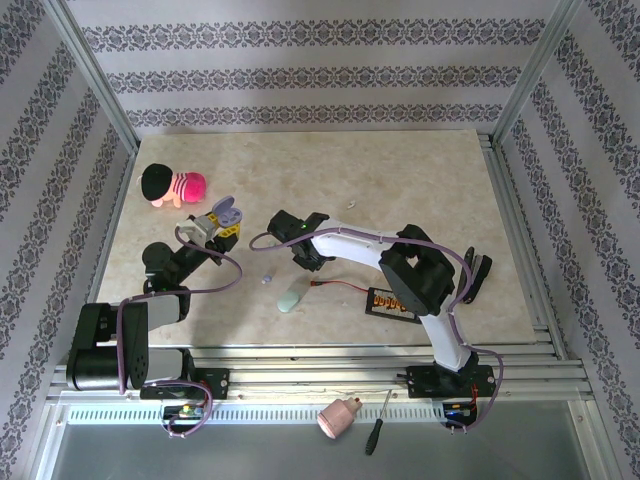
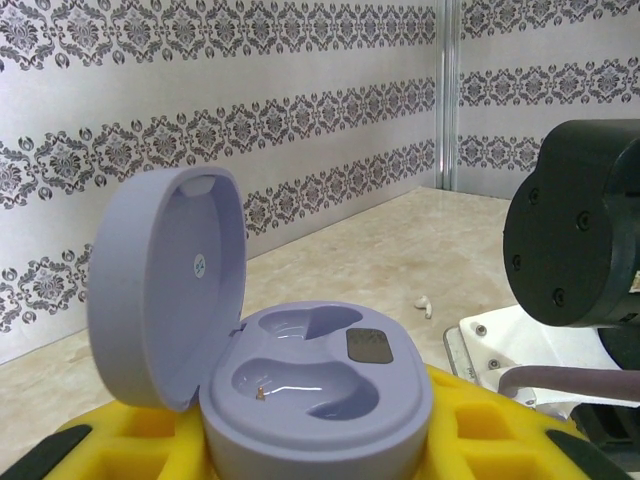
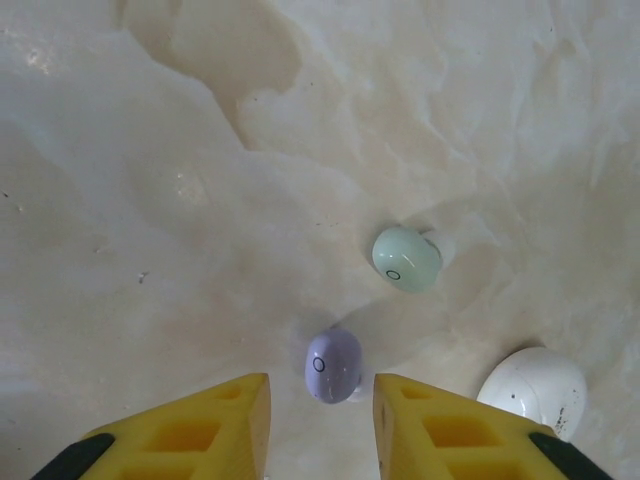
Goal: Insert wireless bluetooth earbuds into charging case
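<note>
My left gripper (image 1: 220, 226) is shut on a lavender charging case (image 2: 318, 385), held up off the table between its yellow fingers (image 2: 485, 440). The lid (image 2: 165, 285) stands open and both wells are empty. Pointing down at the table, my right gripper (image 3: 320, 420) is open. A lavender earbud (image 3: 333, 365) lies between its yellow fingertips with a gap on each side. Just beyond it lies a pale green earbud (image 3: 406, 258), and a white rounded piece (image 3: 533, 390) sits to the right. Farther back on the table is a white earbud (image 2: 424, 305).
A pink and black plush toy (image 1: 172, 185) sits at the back left. A pale green case (image 1: 290, 297) and a small pale bud (image 1: 265, 279) lie in front of the grippers. A black and orange device (image 1: 393, 302) lies near my right arm. A screwdriver (image 1: 377, 422) rests on the front rail.
</note>
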